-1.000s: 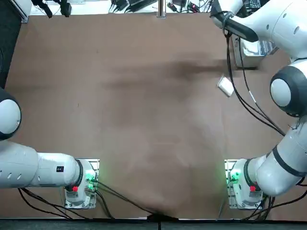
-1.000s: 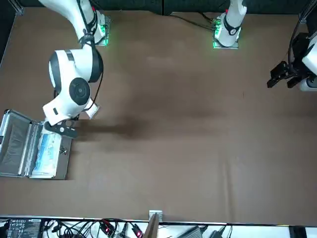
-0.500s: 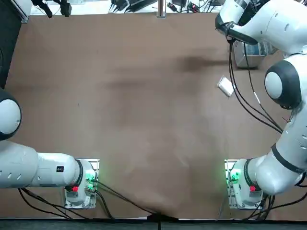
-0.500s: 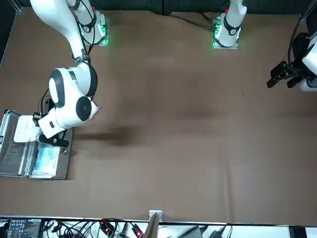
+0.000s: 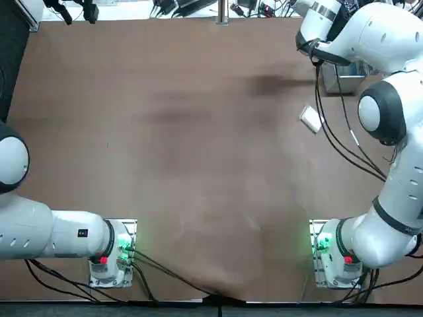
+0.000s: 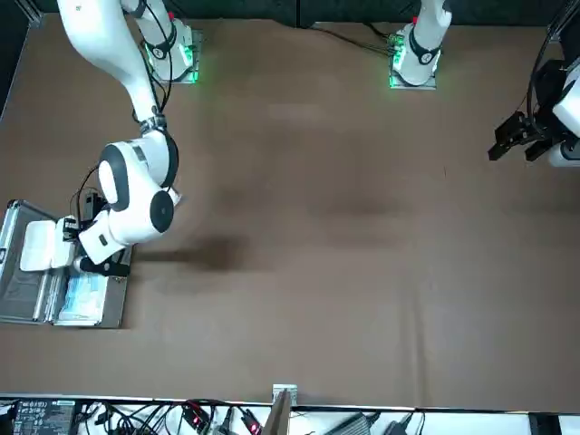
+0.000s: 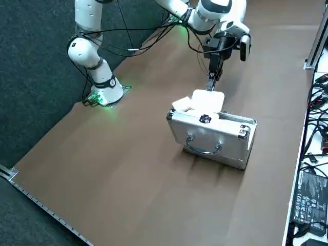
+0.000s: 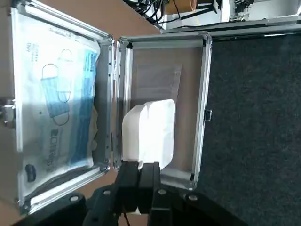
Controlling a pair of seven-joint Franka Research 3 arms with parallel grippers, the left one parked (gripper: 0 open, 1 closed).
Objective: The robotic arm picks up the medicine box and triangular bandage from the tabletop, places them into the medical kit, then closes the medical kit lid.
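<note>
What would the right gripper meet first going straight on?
The right gripper, above the open medical kit, would probably meet its mask-free half, beyond the held triangular bandage; depth is unclear.

We see brown bench (image 5: 198, 165), faint shadows and soft glare on it. Dark carpeted floor (image 7: 36, 77) beyond its edge. Metal rail (image 6: 362, 408) along far edge; black cables (image 6: 136, 419) and power adapter (image 7: 311, 199) beside it.

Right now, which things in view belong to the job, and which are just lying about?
Job: right gripper, fingers on the triangular bandage above the open medical kit; medicine box.

Lying about: cables; black labelled unit.
</note>
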